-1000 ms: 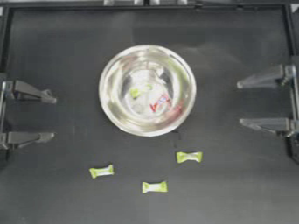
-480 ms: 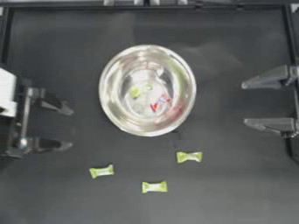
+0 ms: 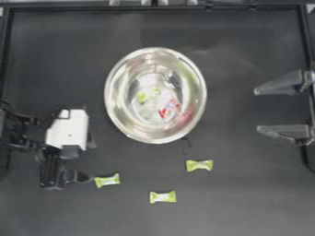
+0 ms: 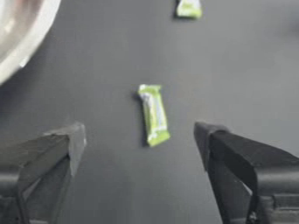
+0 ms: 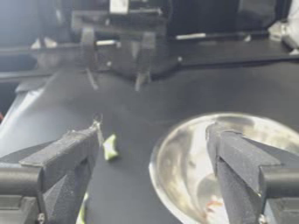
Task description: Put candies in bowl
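Jaws of the left gripper (image 4: 139, 148) stand wide apart with nothing between them but bare table; a small yellow-green twist-wrapped candy (image 4: 154, 114) lies just ahead of the gap, touching neither jaw. In the top view this same left gripper (image 3: 60, 180) sits low on the left side of the dark table (image 3: 55, 55), and the candy (image 3: 107, 180) lies just beside its tips. Farther from the fingers lie two more yellow-green candies, one (image 3: 162, 197) near the table's front and one (image 3: 199, 165) just below the large shiny silver metal bowl (image 3: 117, 110). Inside the bowl rest a yellow-green candy (image 3: 146, 96) and a red, white and blue one (image 3: 168, 109). Parked at the right edge, the right gripper (image 3: 280, 109) is spread wide and holds nothing.
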